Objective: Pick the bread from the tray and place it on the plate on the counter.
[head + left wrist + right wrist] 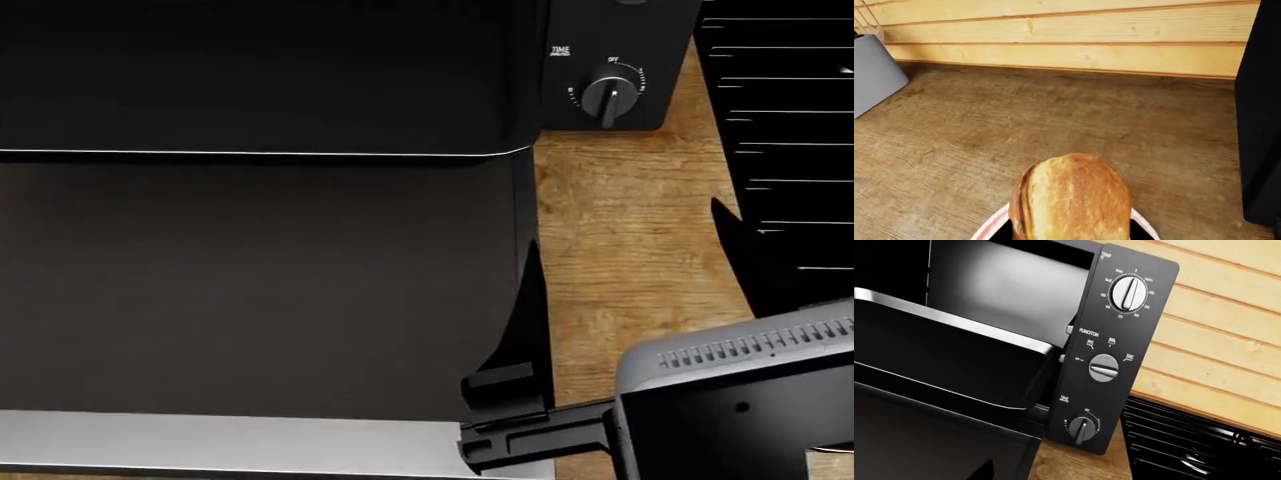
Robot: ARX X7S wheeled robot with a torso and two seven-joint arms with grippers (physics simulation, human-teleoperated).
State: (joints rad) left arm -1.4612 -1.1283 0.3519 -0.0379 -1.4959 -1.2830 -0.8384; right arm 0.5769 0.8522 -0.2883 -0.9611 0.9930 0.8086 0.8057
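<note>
In the left wrist view my left gripper (1071, 233) is shut on the bread (1071, 197), a golden-brown crusty roll. A black fingertip (1003, 233) shows on each side of it. The plate (989, 226), with its red-striped rim, lies directly under the roll on the wood-grain counter (1054, 115). I cannot tell whether the roll touches the plate. The black tray (954, 365) sticks out of the oven and holds nothing. My right gripper (487, 418) is open and empty at the door's right front corner. The left gripper is out of the head view.
The oven's open door panel (254, 290) with its silver front strip lies flat below the tray. The control panel (1107, 350) carries three knobs. The black ridged stovetop (787, 120) is to the right. A grey appliance (874, 70) and the wood-panel wall (1067, 30) are behind the plate.
</note>
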